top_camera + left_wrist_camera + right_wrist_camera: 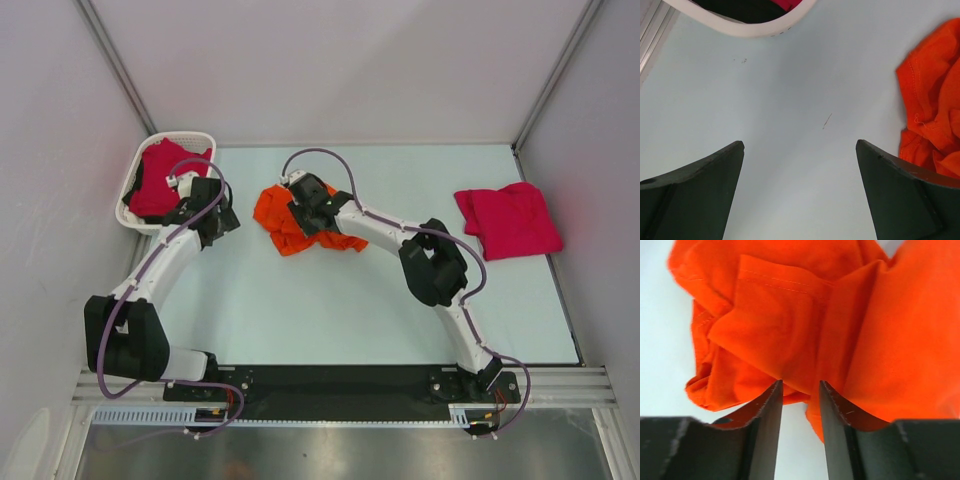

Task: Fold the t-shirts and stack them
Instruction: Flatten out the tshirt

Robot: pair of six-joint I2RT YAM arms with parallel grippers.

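Basket [180, 135] first: white plastic lattice, parked at the ten o'clock corner of the counter [330, 300]. Inside I see a bunched crimson-pink t-shirt [160, 185] filling most of it, with a dark thing [735, 7] along its nine o'clock side; I can't make out what that is.

My left claw [800, 144] hovers just off the basket's four o'clock edge, spread wide, with nothing but bare counter between its fingers. Its wrist view catches the basket rim at twelve o'clock and orange cloth at three.

An orange t-shirt [275, 215] lies crumpled near the middle of the counter, a little toward twelve o'clock and outside any container. My right claw [798, 385] sits on top of it, narrowed to a slim gap, its tips against a fold of the orange cloth. Pale counter shows through the gap lower down, so I cannot tell whether the fold is pinched.

Over at two o'clock, well apart from all this, a second, folded crimson-pink t-shirt [510, 222] lies flat on the counter.
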